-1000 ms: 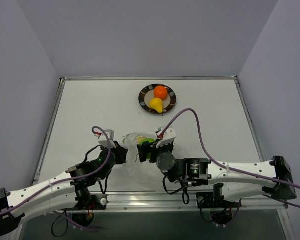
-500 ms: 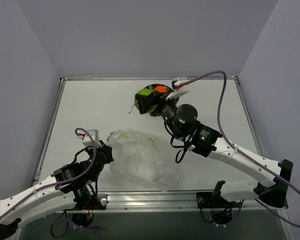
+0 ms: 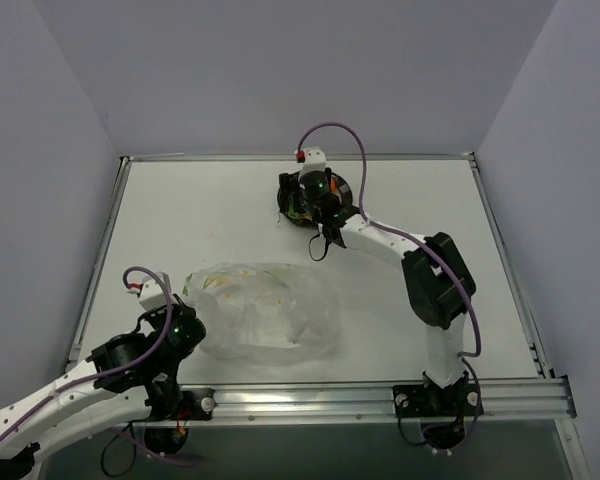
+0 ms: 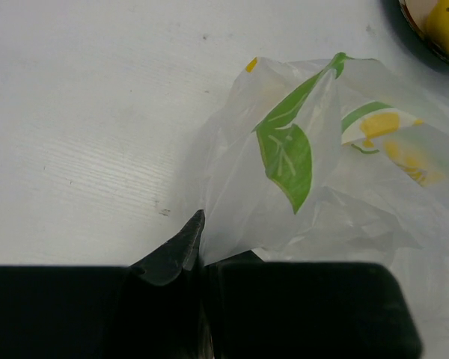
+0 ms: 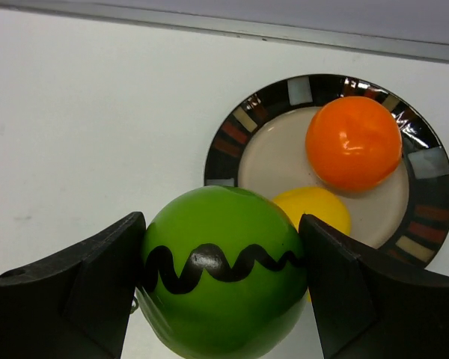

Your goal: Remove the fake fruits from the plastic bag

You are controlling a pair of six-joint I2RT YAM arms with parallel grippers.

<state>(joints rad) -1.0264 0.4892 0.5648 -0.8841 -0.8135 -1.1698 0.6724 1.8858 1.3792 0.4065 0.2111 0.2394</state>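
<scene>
The green fruit (image 5: pixel 223 224), round and glossy with a black wavy line across it, sits between the two dark fingers of the right gripper (image 5: pixel 221 273). The fingers are spread wide and press on its left and right flanks. Just beyond these jaws, a little to their right, is the round plate (image 5: pixel 224 140) with a dark rim set with coloured tiles. The orange fruit (image 5: pixel 353 142) lies on its cream centre. The yellow fruit (image 5: pixel 318 206) lies beside the orange one, on the side nearer the jaws, and is partly hidden behind the held green one. From the wrist the green fruit overlaps the plate's near-left rim; whether it touches the plate cannot be told.

The plastic bag (image 4: pixel 307 187), clear and crumpled, printed with a green leaf and yellow marks, lies on the table well apart from the plate. It spreads ahead of and to the right of the left gripper (image 4: pixel 201 243). That gripper's jaws are closed tight on a fold at the bag's edge, and the film rises straight out of the pinch.

The table (image 3: pixel 180 220) is a matte white surface, faintly streaked and dotted with small specks to the left of the left jaws. A metal rail (image 3: pixel 380 396) runs along its near edge. Plain lilac-grey walls (image 3: pixel 280 70) close it in on the left, the far side and the right.
</scene>
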